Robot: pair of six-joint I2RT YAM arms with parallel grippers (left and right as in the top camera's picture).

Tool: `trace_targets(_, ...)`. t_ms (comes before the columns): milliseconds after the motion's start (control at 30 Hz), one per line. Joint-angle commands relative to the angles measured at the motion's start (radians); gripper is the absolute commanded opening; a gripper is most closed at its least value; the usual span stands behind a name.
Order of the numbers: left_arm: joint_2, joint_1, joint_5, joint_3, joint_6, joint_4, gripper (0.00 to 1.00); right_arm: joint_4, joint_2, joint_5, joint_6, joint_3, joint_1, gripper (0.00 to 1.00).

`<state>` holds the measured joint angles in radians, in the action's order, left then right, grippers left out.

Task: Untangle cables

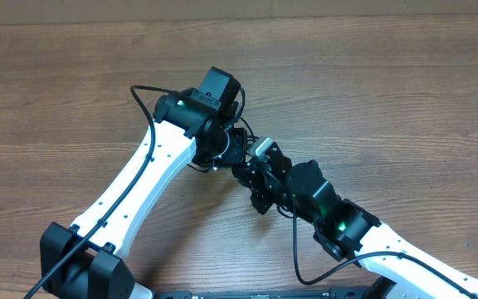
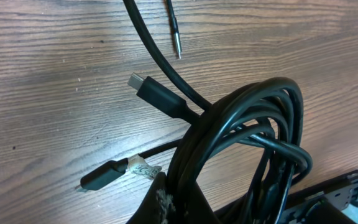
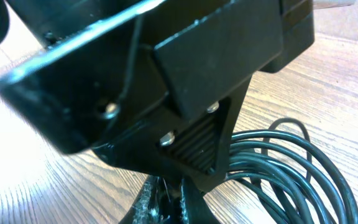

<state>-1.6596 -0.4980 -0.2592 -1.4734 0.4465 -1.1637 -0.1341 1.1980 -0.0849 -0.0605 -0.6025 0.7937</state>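
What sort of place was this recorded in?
Probably a robotics lab workbench: a wood-grain tabletop, two white-and-black robot arms and a bundle of thin black cables.
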Motion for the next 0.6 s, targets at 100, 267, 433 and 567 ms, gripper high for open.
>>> trace_targets(100, 0.003, -0.006, -0.048, -0.013, -0.078, -0.038, 0.04, 0.096, 0.009, 0.137, -0.037, -0.014, -0.064, 0.04)
trace_targets(267, 0.003, -0.005, -0.043, -0.013, -0.078, -0.036, 0.04, 0.131, 0.009, 0.137, -0.069, -0.014, -0.090, 0.04)
trace_targets(433, 0.005, -0.005, -0.078, -0.013, -0.112, -0.037, 0.04, 0.145, 0.017, 0.137, -0.069, -0.014, -0.090, 0.04)
trace_targets(567, 0.006, -0.005, -0.193, -0.013, -0.219, -0.036, 0.04, 0.145, 0.043, 0.135, -0.078, -0.014, -0.090, 0.04)
